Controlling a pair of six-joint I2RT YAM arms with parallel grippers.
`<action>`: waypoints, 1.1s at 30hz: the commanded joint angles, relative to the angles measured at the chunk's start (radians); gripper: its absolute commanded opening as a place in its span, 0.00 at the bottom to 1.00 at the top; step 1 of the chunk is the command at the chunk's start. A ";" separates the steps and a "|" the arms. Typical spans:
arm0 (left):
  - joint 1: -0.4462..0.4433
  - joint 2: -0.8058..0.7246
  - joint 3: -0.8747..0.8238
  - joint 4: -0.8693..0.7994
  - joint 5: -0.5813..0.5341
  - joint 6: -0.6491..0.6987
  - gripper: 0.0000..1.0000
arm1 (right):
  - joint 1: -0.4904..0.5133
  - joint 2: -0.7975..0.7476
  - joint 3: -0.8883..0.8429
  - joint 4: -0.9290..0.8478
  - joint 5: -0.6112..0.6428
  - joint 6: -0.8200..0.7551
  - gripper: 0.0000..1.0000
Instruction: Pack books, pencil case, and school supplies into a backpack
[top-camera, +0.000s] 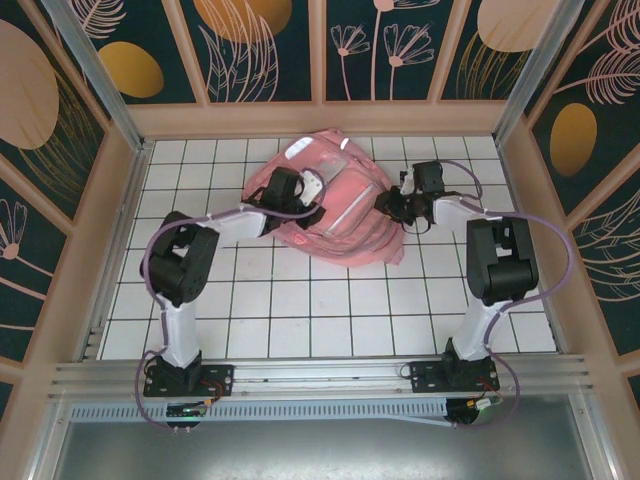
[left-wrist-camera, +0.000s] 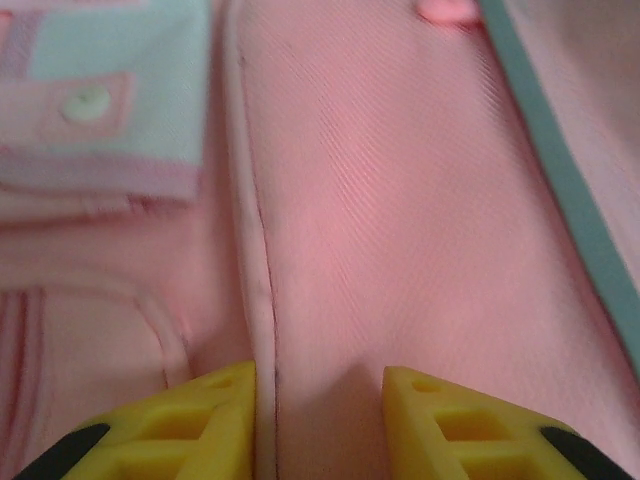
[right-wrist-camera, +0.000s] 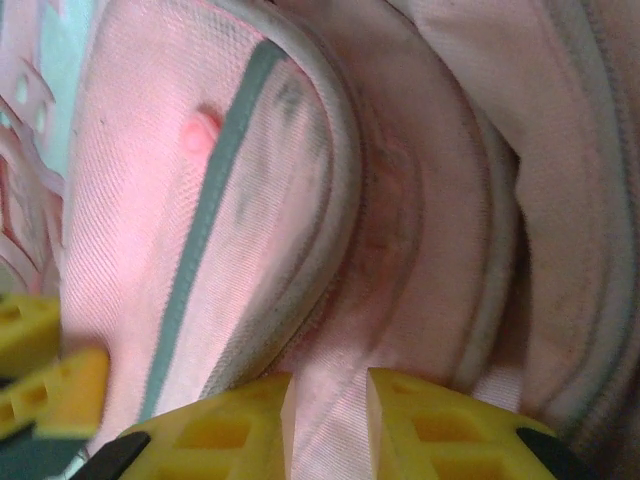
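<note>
The pink backpack (top-camera: 335, 215) lies at the back middle of the table. My left gripper (top-camera: 312, 187) is on its left side; in the left wrist view the yellow fingers (left-wrist-camera: 320, 425) stand partly closed with taut pink fabric between them and a piping seam (left-wrist-camera: 255, 260) against the left finger. My right gripper (top-camera: 392, 205) is at the backpack's right edge, and its fingers (right-wrist-camera: 328, 425) pinch a fold of pink fabric (right-wrist-camera: 330, 350) beside a grey reflective strip (right-wrist-camera: 215, 210). The books, pencil case and school supplies are out of view.
The white tiled table (top-camera: 300, 310) stretches from the backpack to the arm bases. Wooden-framed walls (top-camera: 320, 118) close in the back and both sides. The backpack's pale pocket with a snap button (left-wrist-camera: 90, 100) lies up and left of my left fingers.
</note>
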 joint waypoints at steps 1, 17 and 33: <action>-0.068 -0.082 -0.121 -0.046 0.190 -0.048 0.34 | -0.006 0.052 0.061 0.076 -0.052 -0.013 0.24; -0.179 -0.213 -0.025 -0.336 0.087 0.563 0.50 | -0.008 -0.082 0.016 0.005 -0.034 -0.035 0.28; -0.278 -0.138 -0.148 -0.051 -0.157 0.592 0.48 | 0.026 -0.450 -0.278 -0.161 -0.028 -0.032 0.44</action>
